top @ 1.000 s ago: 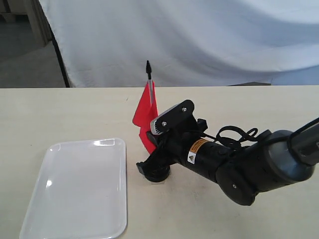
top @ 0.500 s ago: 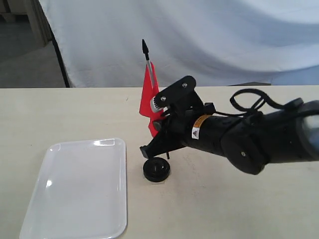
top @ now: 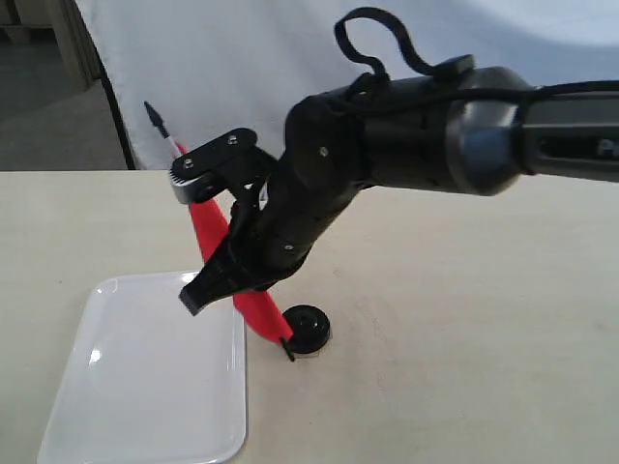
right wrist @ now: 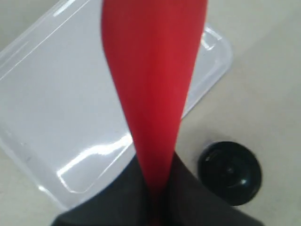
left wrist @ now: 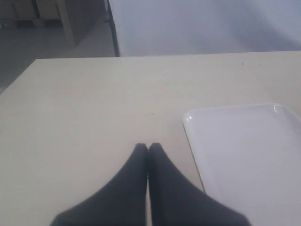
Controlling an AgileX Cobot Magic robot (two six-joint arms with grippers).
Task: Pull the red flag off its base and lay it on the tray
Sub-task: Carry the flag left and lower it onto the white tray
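Note:
My right gripper [top: 207, 290] is shut on the red flag [top: 253, 307] and holds it in the air, tilted. The flag's black pointed tip [top: 153, 114] leans up and to the left, and its lower end hangs just beside the base. The base [top: 306, 329] sits alone on the table, a small black disc with nothing in its hole. The white tray [top: 145, 372] lies to its left, with nothing on it. In the right wrist view the red cloth [right wrist: 153, 89] runs out from between the right gripper's jaws [right wrist: 157, 165], over the tray [right wrist: 51, 99], with the base [right wrist: 229, 172] beside it. My left gripper [left wrist: 148, 147] is shut on nothing.
The pale tabletop [top: 464, 367] stretches to the right of the base. A white cloth backdrop [top: 242, 68] hangs behind the table's far edge. In the left wrist view the tray's rim [left wrist: 188, 123] lies just beside the left gripper.
The right gripper has lifted the flag out of the base and swung it left towards the tray, tipping the pole over. The base stayed on the table.

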